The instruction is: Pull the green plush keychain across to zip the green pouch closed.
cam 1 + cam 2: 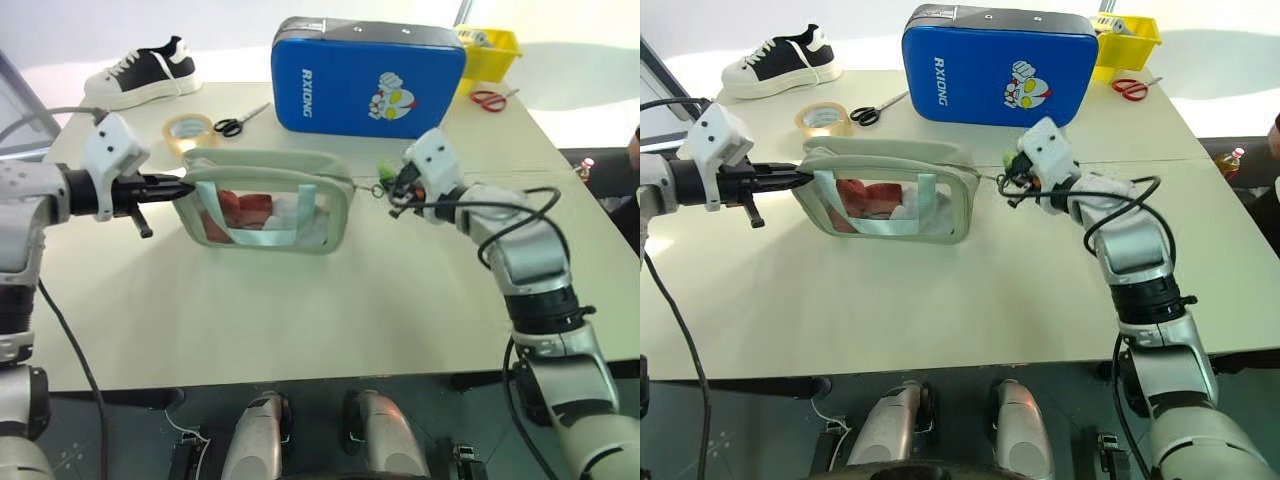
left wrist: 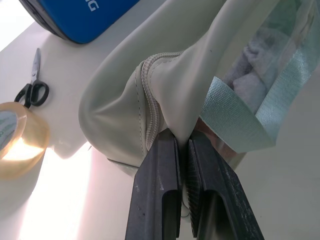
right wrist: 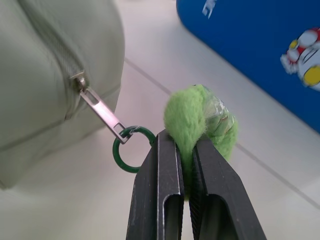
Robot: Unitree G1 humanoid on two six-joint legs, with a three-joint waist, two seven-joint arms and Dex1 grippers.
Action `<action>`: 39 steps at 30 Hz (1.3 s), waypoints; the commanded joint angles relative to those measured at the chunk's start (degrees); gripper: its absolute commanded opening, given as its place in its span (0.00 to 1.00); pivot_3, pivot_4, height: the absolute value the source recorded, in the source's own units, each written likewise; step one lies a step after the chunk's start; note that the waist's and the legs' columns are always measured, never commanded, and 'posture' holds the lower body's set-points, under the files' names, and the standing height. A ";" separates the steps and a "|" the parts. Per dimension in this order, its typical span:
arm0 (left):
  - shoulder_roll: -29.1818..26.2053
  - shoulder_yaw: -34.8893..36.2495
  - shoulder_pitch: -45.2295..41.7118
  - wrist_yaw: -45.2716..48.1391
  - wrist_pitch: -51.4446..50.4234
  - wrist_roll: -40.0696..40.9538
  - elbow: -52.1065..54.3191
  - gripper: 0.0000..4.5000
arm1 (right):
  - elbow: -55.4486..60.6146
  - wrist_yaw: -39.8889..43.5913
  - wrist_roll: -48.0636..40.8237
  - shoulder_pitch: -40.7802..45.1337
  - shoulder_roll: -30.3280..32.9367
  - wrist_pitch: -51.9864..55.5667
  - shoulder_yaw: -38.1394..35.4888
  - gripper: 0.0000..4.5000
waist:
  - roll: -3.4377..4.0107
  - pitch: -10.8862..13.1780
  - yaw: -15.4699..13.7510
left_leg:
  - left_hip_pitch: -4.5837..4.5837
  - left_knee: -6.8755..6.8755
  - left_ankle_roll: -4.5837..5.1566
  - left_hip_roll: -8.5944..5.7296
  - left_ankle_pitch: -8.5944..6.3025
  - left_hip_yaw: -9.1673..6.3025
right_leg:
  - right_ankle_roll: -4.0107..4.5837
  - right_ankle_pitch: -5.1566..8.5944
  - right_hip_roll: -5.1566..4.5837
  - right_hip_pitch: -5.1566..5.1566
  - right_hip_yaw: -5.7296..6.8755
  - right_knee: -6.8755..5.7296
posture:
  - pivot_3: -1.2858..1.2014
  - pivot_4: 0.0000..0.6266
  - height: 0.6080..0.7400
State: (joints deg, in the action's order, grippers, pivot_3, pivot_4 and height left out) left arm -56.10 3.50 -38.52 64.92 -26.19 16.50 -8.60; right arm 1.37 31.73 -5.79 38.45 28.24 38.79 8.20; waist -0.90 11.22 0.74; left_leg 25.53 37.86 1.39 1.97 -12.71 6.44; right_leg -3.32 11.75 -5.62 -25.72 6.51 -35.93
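We see the green pouch [image 1: 268, 200] standing on the pale bench [image 1: 300, 310], a soft rectangular bag with matte sage-green edging, a woven ribbon strap and clear plastic sides through which red and white contents show. Its zipper runs along the top edge, and the metal pull juts from the end nearest the right arm, linked by a dark green ring [image 3: 131, 148] to the green plush keychain [image 3: 192, 117], a fuzzy lime-green lump partly wrapped in what looks like clear film, though we cannot be sure of it.

The right pincer [image 3: 185, 150] is closed on the keychain, its two flat black fingers squeezing the plush between them just beside that end of the pouch. The left pincer [image 2: 184, 145] is pinched shut on a fold of the smooth edging at the pouch's opposite end, next to the ribbed zipper seam.

Both arms reach in from opposite sides, each pincer pointing inward toward the pouch and slightly downward, with the right forearm bent at the elbow.

Behind the pouch lie a glossy blue hard case [image 1: 368, 77], a roll of tape [image 1: 188, 130] and black-handled scissors [image 1: 240, 120].
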 commanded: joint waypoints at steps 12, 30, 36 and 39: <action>1.26 -0.38 -0.96 -0.72 -2.18 -0.08 2.12 0.00 | -4.94 1.49 1.49 -1.90 -6.34 -3.91 3.34 0.01 | 0.01 -0.02 -0.07 | -0.09 0.01 -0.12 -0.02 -0.08 -0.10 | 0.04 0.02 0.02 0.22 0.02 0.23 | 0.52 0.24 1.00; 2.21 1.17 -5.08 2.11 -4.94 3.04 -0.55 0.34 | 1.75 39.63 -19.32 12.91 20.19 3.72 -5.80 0.91 | 0.12 0.05 -0.01 | -0.02 -0.14 0.14 -0.04 -0.09 -0.11 | -0.12 -0.08 0.01 0.25 0.07 0.58 | 0.52 0.24 1.00; -0.22 5.65 -5.64 2.44 -11.03 7.49 -1.23 0.98 | 2.50 34.33 -18.82 13.47 17.06 4.42 -6.40 0.91 | 0.11 0.06 -0.13 | 0.00 -0.12 0.12 -0.03 -0.09 -0.09 | -0.01 -0.02 -0.04 0.22 0.07 0.58 | 0.52 0.24 1.00; -0.81 6.65 -6.05 0.86 -12.72 8.05 -1.57 1.00 | 2.26 32.44 -18.97 13.25 16.57 4.68 -7.14 0.91 | 0.11 0.06 -0.20 | 0.06 -0.13 0.14 -0.07 -0.10 -0.09 | -0.01 -0.03 -0.06 0.17 0.08 0.59 | 0.52 0.24 1.00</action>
State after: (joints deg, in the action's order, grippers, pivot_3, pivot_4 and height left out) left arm -56.07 7.90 -43.12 66.30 -38.12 23.29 -10.67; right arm 2.16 65.33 -23.89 50.77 44.84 43.47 3.55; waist -0.79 11.28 0.54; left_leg 25.59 37.73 1.54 1.89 -12.81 6.35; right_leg -3.33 11.72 -5.67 -25.54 6.58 -35.34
